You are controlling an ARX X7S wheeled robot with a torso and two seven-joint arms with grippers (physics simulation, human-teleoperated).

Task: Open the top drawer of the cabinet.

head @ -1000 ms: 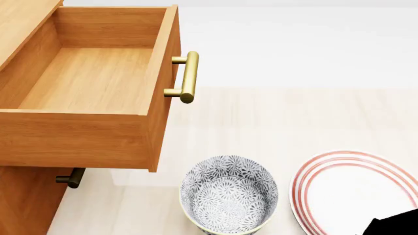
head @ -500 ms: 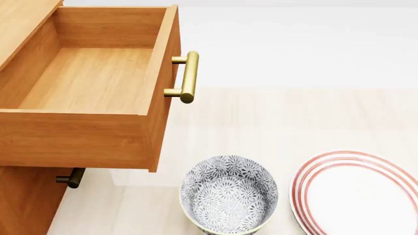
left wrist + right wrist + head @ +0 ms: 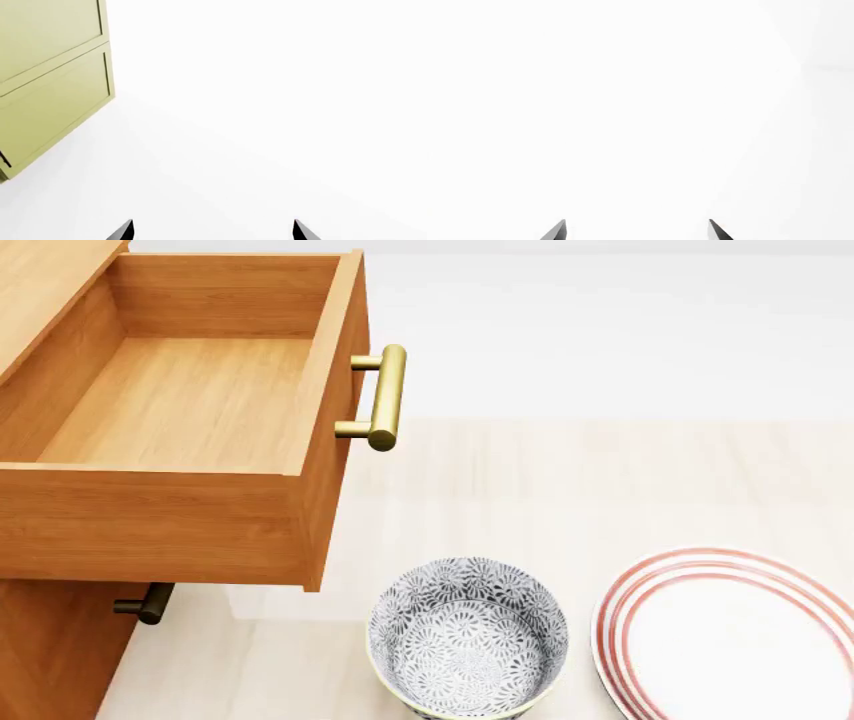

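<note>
Head view shows the cabinet (image 3: 47,650) at far left with its top drawer (image 3: 187,400) pulled well out, brass handle (image 3: 384,397) facing right; a patterned bowl (image 3: 467,637) and striped plate (image 3: 734,635) sit on the table (image 3: 561,490). Wrist views show left hand (image 3: 212,231) and right hand (image 3: 636,231) spread wide, holding nothing.

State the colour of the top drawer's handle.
Brass gold handle, clearest in the head view.
</note>
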